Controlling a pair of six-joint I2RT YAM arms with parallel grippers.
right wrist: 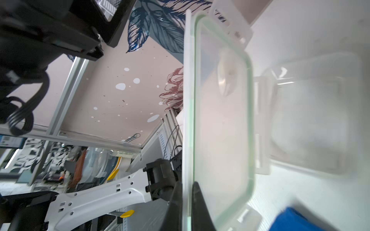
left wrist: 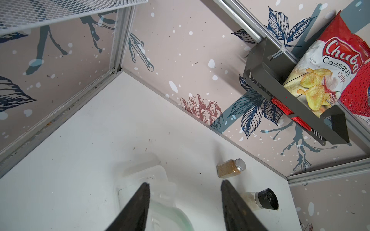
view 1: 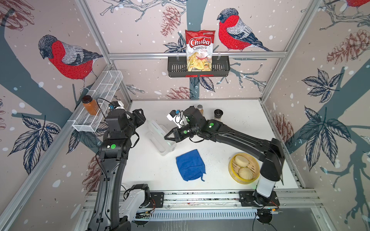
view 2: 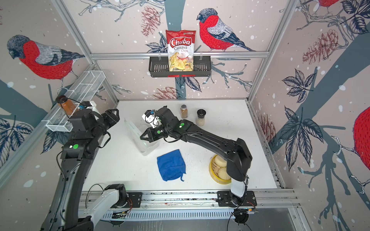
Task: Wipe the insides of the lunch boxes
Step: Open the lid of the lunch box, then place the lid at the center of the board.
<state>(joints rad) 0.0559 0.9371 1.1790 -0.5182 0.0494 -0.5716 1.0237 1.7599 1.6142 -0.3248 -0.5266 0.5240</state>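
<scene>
Green-rimmed lunch box piece (right wrist: 220, 120) is pinched by one long edge in the right gripper (right wrist: 187, 192), whose jaws are pressed together on the rim. It stands on edge, tilted, above the bench (view 1: 240, 130). In both top views it sits between the bench's centre and its left edge, with the right gripper (view 1: 165, 138) reaching in from the right side. Just beside it the clear lunch box piece (right wrist: 312, 124) lies flat on the bench, open side up. A clip flap of the held piece overlaps its rim in the right wrist view, but I cannot tell whether they touch.

The left gripper (left wrist: 185, 184) hangs over the same spot, nearer the back left corner, its fingers (left wrist: 138, 206) apart with nothing between them.

Toward the front edge, near the boxes, lies a folded blue cloth (view 1: 190, 165). A bamboo steamer (view 1: 243, 168) with buns sits toward the front right corner. A spice jar (view 2: 184, 111) and a grinder (view 2: 200, 118) stand side by side near the back edge.
</scene>
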